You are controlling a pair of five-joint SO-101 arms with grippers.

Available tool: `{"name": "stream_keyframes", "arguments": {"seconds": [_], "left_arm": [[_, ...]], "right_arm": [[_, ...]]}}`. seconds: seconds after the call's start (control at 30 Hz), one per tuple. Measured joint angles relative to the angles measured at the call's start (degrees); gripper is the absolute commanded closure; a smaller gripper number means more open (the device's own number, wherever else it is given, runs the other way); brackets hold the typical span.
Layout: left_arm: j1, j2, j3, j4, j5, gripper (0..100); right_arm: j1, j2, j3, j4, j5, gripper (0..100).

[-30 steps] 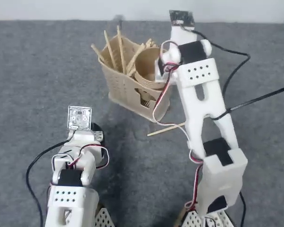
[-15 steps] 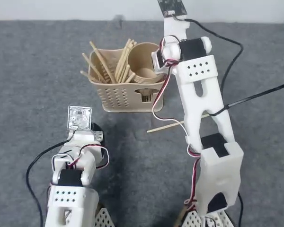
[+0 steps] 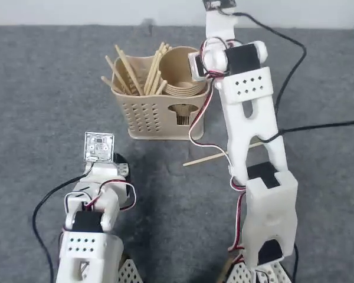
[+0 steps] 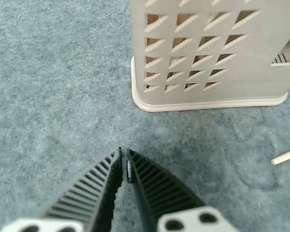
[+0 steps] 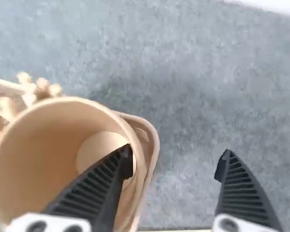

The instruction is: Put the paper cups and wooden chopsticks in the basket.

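One chopstick is left on the carpet at 5 o'clock of the basket, axis 8-to-2 o'clock, at 3 o'clock of the empty, pinched-together left gripper, judged nearer than the right gripper, spread wide over the cups.

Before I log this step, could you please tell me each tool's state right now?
Left tool: closed, empty.
Right tool: open, holding nothing, one finger over the top paper cup.
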Motion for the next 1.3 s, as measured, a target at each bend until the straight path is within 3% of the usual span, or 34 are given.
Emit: {"name": "stream_keyframes", "arguments": {"seconds": [0.2,0.4,0.57,0.73,1.3], "left_arm": [[0.0,0.0,0.0,0.0,0.0,99],[0.0,0.0,0.0,0.0,0.0,99],[0.0,0.0,0.0,0.0,0.0,99],[0.0,0.0,0.0,0.0,0.0,99],[-2.0,0.0,0.0,0.5,-0.1,99]], "right_arm": [[0.0,-0.1,-9.6,7.4,-2.4,72.0],[3.1,-4.7,-6.8,7.5,-2.4,76.5],[3.3,-16.3,8.2,7.5,-2.5,90.2],[4.4,-29.3,25.8,7.5,-2.5,97.5],[23.0,-60.8,72.0,7.5,-2.4,98.9]]}}
